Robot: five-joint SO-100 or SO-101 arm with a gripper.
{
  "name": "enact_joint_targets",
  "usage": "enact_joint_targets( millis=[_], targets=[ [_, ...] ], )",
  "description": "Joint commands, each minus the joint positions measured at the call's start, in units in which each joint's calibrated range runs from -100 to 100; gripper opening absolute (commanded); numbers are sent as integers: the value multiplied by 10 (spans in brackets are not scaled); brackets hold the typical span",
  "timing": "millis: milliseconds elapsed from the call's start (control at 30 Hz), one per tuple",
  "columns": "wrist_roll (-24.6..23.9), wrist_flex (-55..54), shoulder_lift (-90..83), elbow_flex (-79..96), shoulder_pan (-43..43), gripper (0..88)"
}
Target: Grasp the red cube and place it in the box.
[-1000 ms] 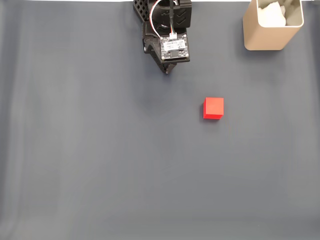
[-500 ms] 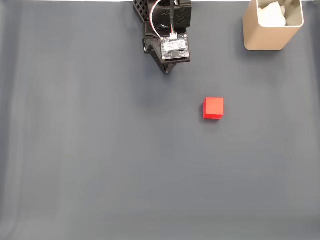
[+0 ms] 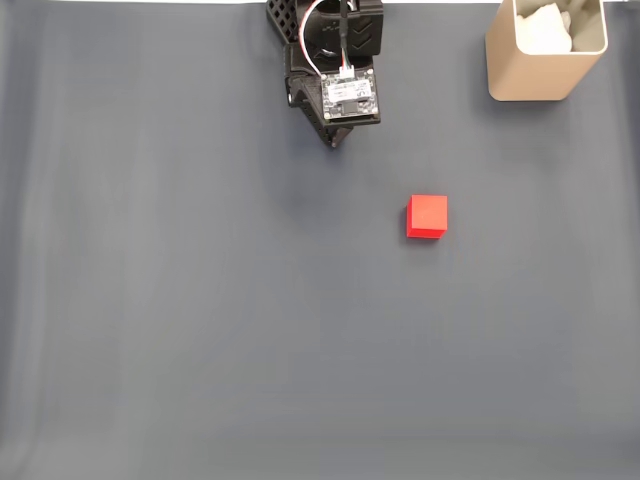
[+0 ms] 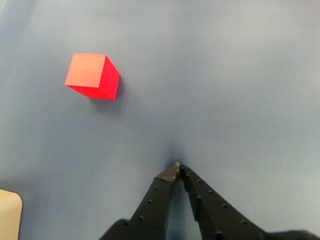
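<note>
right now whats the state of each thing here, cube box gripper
red cube: resting flat on the grey table, free, not gripped
box: upright, open top, something pale inside, cube not in it
gripper: shut, empty, fingertips touching, apart from the cube

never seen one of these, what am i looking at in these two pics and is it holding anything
It is a small robot arm on a table covered in dark grey. The fixed view looks down from above: the arm sits at the top edge, its gripper pointing down the picture. The wrist view comes from a camera riding on the arm, so the two black fingers poke in from below. They are closed together and hold nothing. A red cube lies loose on the table, and a beige box stands in the corner.
</note>
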Motion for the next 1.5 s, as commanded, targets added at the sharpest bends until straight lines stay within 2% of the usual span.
enact_joint_targets(
  millis=[0, 333, 767, 1133, 1467],
  targets=[
    [4, 9, 1, 5, 5, 2],
    [1, -3, 1, 5, 5, 2],
    [-17, -232, 6, -23, 15, 11],
    [-34, -272, 166, -212, 0, 19],
    [-43, -241, 320, -434, -30, 27]
  ],
)
